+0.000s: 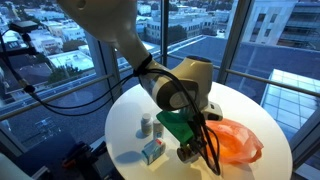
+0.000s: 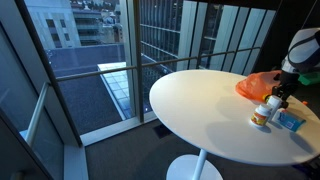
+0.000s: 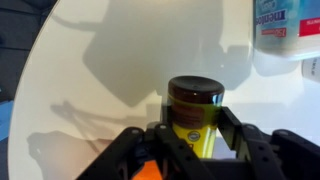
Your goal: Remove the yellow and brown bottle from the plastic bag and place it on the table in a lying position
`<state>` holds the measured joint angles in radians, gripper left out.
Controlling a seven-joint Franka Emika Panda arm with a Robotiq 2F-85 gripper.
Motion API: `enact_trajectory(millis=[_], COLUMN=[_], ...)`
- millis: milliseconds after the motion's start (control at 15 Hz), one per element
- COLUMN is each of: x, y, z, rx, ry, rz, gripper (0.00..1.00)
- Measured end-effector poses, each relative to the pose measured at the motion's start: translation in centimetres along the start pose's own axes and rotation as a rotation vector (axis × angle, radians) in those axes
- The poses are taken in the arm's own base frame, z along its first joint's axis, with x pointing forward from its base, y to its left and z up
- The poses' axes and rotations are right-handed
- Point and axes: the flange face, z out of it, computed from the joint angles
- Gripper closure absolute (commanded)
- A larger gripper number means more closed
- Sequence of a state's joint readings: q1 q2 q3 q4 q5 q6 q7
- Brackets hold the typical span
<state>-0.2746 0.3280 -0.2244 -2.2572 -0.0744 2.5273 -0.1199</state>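
In an exterior view we see the white round table (image 1: 125, 105). Toward its left edge stands a small bottle (image 1: 147, 124), upright. Just in front of that, closer to the near edge, lies a blue and white box (image 1: 153, 151). The two are close together, but we cannot tell whether they touch.

Right of the box, by the near edge, the gripper (image 1: 188, 150) hangs low over the tabletop at the end of the arm, which comes in from the upper left. In the wrist view the yellow and brown bottle (image 3: 195, 102) sits between the two fingers (image 3: 236, 133), its dark brown end tilted toward the camera and its yellow label just below that end. The jaws are drawn in against both sides of the bottle, so we read it as clamped. It casts a shadow on the white surface behind, but we cannot tell whether the bottle rests on the table or is held just above it.

Further right the orange plastic bag (image 1: 237, 140) lies crumpled toward the right edge, just beside the gripper. The bottle is outside it, on its left side. A sliver of orange shows at the bottom of the wrist view, below the fingers.
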Motion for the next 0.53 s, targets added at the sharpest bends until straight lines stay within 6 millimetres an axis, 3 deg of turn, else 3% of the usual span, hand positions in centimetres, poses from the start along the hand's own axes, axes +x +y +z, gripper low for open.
enact_trajectory(millis=[133,200,267,467,533], x=[-0.06,-0.09,-0.11,-0.11,-0.09], y=[-0.04,-0.05,-0.07,-0.01,0.08], z=[0.38,0.57,0.7,0.68,0.48], rx=[0.0,0.0,0.0,-0.001,-0.001], ry=[-0.007,-0.011,-0.013,-0.013,-0.009], rz=[-0.001,-0.001,-0.001,0.0,0.001], gripper=[0.73,0.25,0.23,0.03,0.0])
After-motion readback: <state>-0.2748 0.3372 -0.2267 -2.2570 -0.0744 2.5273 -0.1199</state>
